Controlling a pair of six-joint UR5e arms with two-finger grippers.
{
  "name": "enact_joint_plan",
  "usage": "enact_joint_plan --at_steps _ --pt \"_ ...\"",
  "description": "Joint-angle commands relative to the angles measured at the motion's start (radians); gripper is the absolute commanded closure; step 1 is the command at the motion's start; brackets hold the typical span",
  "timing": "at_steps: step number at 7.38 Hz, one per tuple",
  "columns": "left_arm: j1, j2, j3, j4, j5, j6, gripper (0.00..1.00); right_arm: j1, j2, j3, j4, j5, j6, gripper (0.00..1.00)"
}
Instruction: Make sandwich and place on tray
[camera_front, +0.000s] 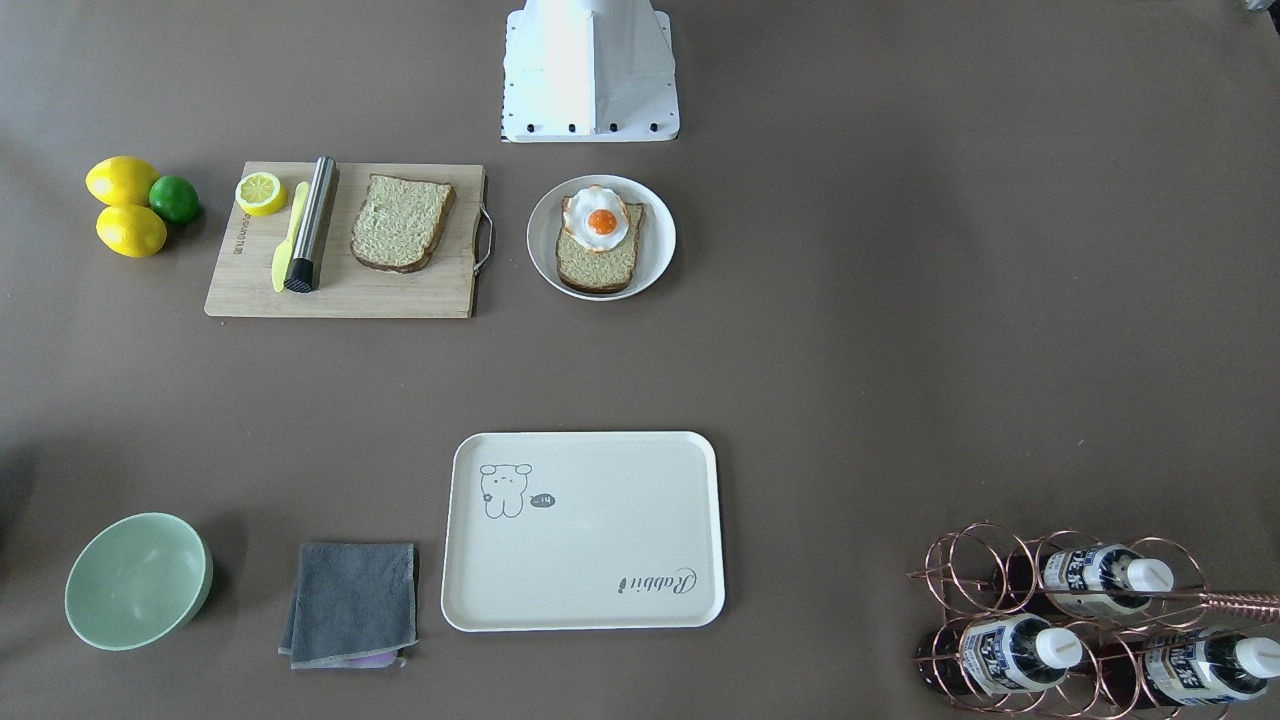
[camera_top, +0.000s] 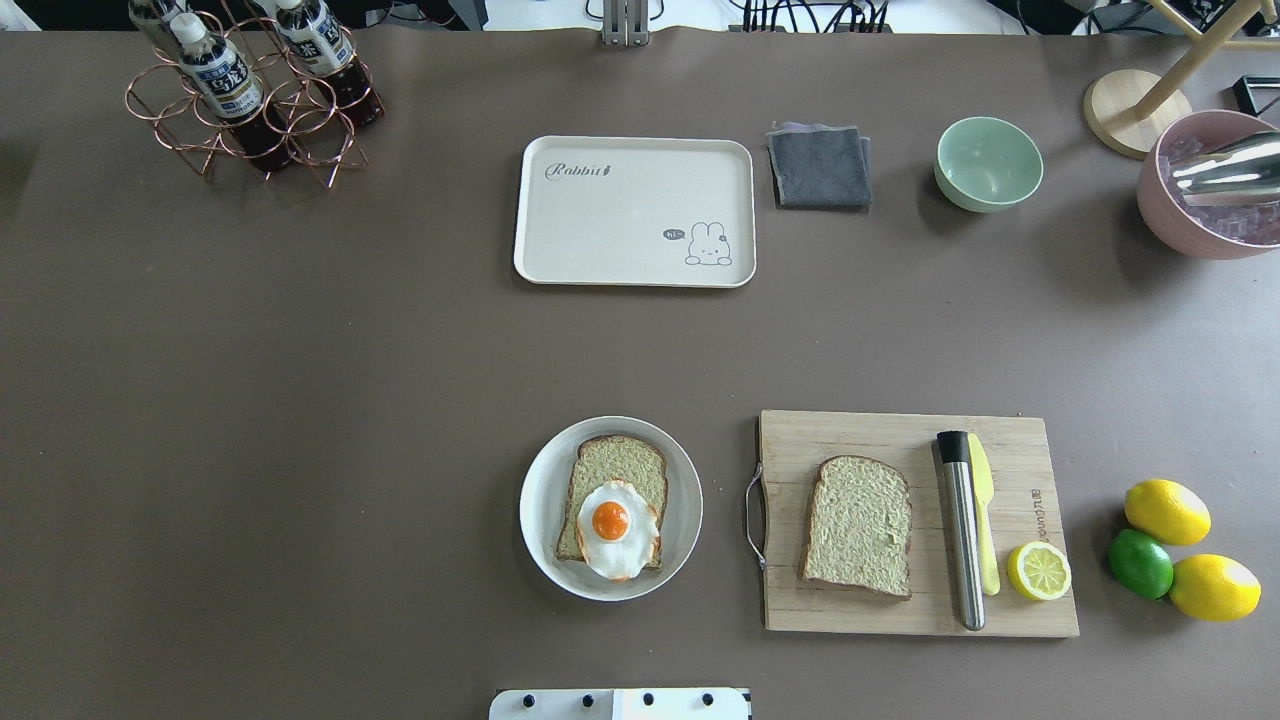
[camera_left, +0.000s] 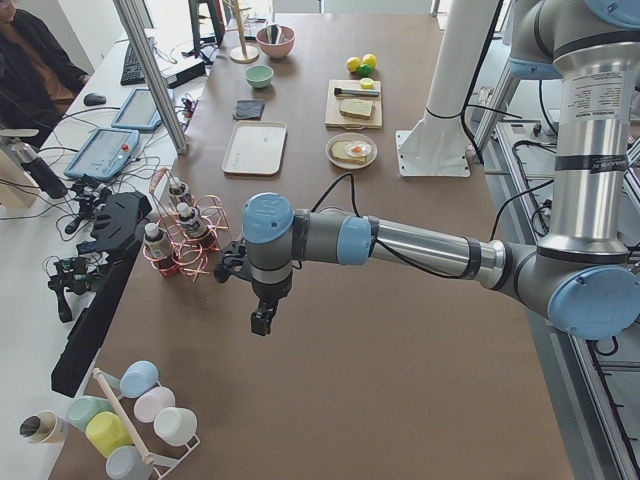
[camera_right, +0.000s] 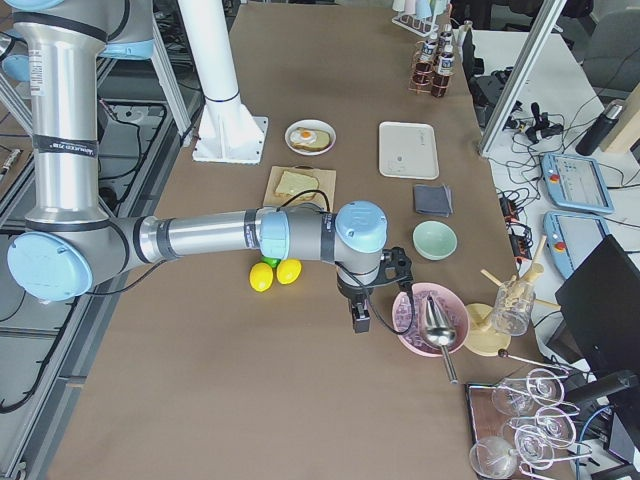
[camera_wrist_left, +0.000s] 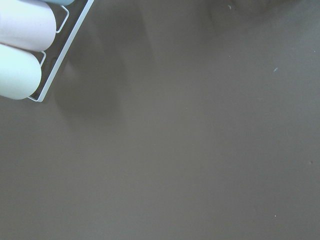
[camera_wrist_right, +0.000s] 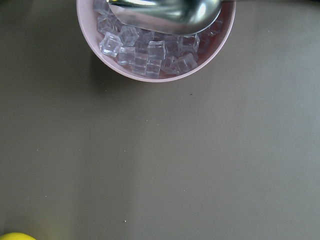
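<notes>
One bread slice (camera_top: 618, 468) lies on a round white plate (camera_top: 540, 500) with the fried egg (camera_top: 612, 525) on top of it. The second bread slice (camera_top: 858, 525) lies on the wooden cutting board (camera_top: 900, 435). The cream tray (camera_top: 635, 210) sits empty at the far side of the table. My left gripper (camera_left: 262, 320) hangs over the table's left end, far from the food. My right gripper (camera_right: 360, 318) hangs over the right end, next to the pink bowl. Both show only in the side views, so I cannot tell whether they are open or shut.
A metal cylinder (camera_top: 960, 530), a yellow knife (camera_top: 983, 520) and a lemon half (camera_top: 1039, 571) lie on the board. Lemons and a lime (camera_top: 1140, 563) lie to its right. A grey cloth (camera_top: 820, 167), a green bowl (camera_top: 988, 163), a pink ice bowl (camera_wrist_right: 155, 45) and a bottle rack (camera_top: 250, 100) stand around.
</notes>
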Motion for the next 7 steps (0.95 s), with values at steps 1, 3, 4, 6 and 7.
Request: enact_joint_plan --at_steps 1,3,4,6,7 --pt "0.001 -0.087 -0.007 -0.002 -0.097 -0.001 0.02 -0.001 0.071 0.005 0.044 0.007 0.001 0.0" --pt "0.051 -0.163 -0.01 -0.004 -0.16 0.002 0.02 -0.008 0.073 0.005 0.047 0.063 0.014 0.0" --pt "0.096 -0.202 0.003 -0.005 -0.16 -0.035 0.02 -0.008 0.084 0.001 0.046 0.095 0.015 0.0" --pt "0.155 -0.231 -0.048 -0.081 -0.166 -0.339 0.02 -0.027 0.095 0.001 0.046 0.188 0.061 0.0" --pt "0.174 -0.227 -0.038 -0.167 -0.166 -0.354 0.02 -0.029 0.093 0.007 0.046 0.207 0.061 0.0"
